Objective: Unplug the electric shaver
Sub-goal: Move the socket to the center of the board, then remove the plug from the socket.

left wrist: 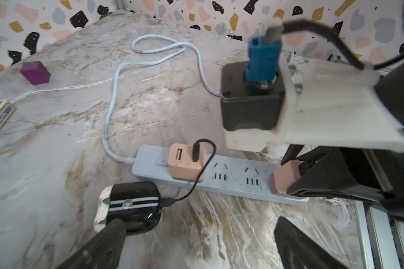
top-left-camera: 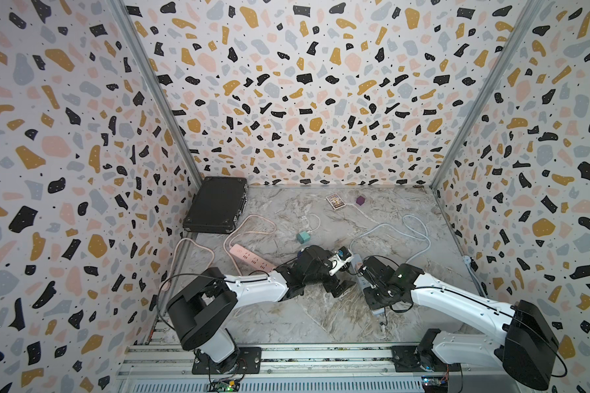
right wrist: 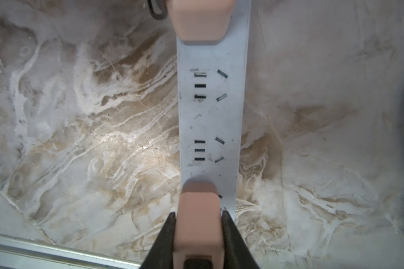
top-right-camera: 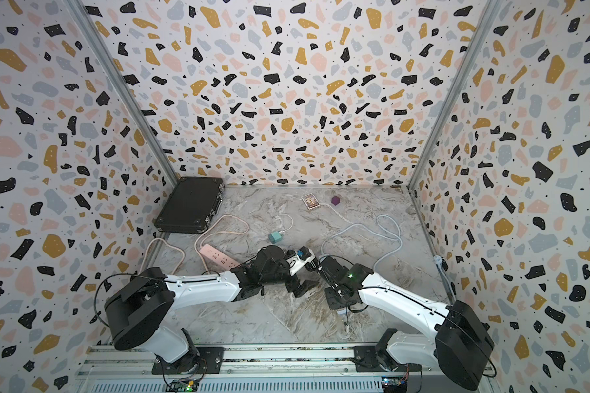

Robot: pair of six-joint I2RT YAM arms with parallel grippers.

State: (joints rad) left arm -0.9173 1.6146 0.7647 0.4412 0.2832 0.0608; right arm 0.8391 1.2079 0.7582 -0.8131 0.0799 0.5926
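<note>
Looking down in both top views, you count two power strips on the marble table (top-left-camera: 304, 316): a pink strip (top-left-camera: 252, 260) left of centre, a blue strip (top-left-camera: 377, 310) right of it; also one black case (top-left-camera: 217, 204), one card box (top-left-camera: 335, 201), one purple cube (top-left-camera: 360, 200), one teal charger (top-left-camera: 303, 236), inside terrazzo walls (top-left-camera: 304, 102). From the left wrist, your left tool (left wrist: 198, 223) gapes wide, empty; the electric shaver (left wrist: 134, 207) lies just beside the blue strip, cabled to one pink adapter (left wrist: 187, 164). From the right wrist, your right tool (right wrist: 198, 214) clamps the second pink adapter (right wrist: 198, 200).

The farther pink adapter (right wrist: 200, 21) runs off the picture's edge (cable (right wrist: 155, 10) beside it too).
</note>
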